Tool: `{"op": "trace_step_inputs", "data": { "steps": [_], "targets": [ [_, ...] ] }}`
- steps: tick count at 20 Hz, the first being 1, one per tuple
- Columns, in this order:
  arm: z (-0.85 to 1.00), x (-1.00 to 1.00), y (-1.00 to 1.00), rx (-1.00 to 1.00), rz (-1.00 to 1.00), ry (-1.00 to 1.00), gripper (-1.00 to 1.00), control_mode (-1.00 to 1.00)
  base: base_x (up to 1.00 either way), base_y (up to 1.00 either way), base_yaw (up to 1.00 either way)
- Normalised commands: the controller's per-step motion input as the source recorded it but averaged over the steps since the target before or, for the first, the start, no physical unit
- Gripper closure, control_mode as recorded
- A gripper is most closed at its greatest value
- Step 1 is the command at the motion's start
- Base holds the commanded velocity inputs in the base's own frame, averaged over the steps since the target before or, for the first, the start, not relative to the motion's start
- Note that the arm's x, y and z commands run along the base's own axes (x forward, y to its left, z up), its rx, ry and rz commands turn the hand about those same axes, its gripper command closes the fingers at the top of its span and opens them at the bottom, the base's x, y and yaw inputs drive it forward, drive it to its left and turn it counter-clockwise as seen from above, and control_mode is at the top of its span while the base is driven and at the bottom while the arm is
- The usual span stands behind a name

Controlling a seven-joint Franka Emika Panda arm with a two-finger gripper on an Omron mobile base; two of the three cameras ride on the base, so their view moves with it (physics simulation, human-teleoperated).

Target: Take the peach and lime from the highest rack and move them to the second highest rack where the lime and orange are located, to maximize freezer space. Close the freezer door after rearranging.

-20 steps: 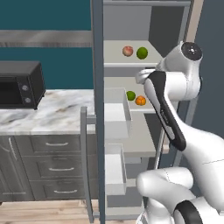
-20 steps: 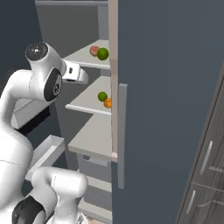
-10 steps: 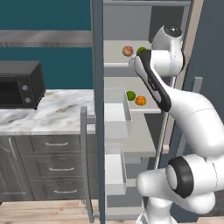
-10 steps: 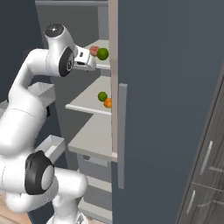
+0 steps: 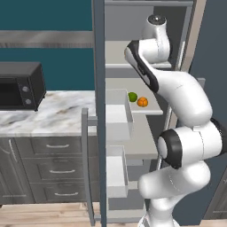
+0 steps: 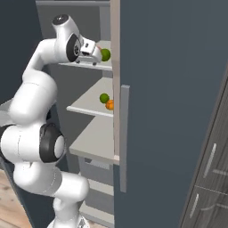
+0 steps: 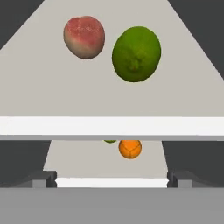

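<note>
My gripper sits at the front of the highest rack, at the rack's level, touching nothing. In the hand view my two finger tips stand wide apart at the bottom corners, so the gripper is spread, with nothing between them.

From the hand camera the peach lies on the highest rack at about 11 o'clock, and the upper lime lies just beside it at about 1 o'clock; the two are close but I cannot tell whether they touch. Both rest well back from the rack's white front edge. In the right base view the upper lime shows just past my gripper, at its 3 o'clock.

Below that edge, the second highest rack carries the orange near 6 o'clock of the view's centre, with a sliver of the lower lime peeking out at the orange's 10 o'clock. In the left base view the lower lime and orange sit side by side near the rack's front, the orange at the lime's 4 o'clock.

The freezer door stands open. A microwave rests on the marble counter at 9 o'clock of the left base view.
</note>
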Motion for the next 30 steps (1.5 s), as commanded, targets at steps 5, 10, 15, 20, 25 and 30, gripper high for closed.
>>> {"op": "trace_step_inputs", "data": {
  "steps": [5, 10, 15, 20, 25, 30],
  "targets": [
    [0.13, 0.38, -0.08, 0.0, -0.16, 0.0, -1.0, -1.0, 0.0, 0.0, 0.0],
    [0.05, 0.29, -0.2, 0.0, -0.13, 0.0, -1.0, -1.0, 0.0, 0.0, 0.0],
    [0.0, 0.33, -0.25, 0.0, -0.04, 0.0, -1.0, -1.0, 0.0, 0.0, 0.0],
    [0.0, 0.27, -0.26, 0.0, 0.0, 0.0, -1.0, -1.0, 0.0, 0.0, 0.0],
    [-0.08, 0.3, -0.01, 0.0, 0.0, 0.0, -1.0, -1.0, 0.0, 0.0, 0.0],
    [-0.12, 0.23, 0.0, 0.0, 0.0, 0.0, -1.0, -1.0, 0.0, 0.0, 0.0]
  ]
}}
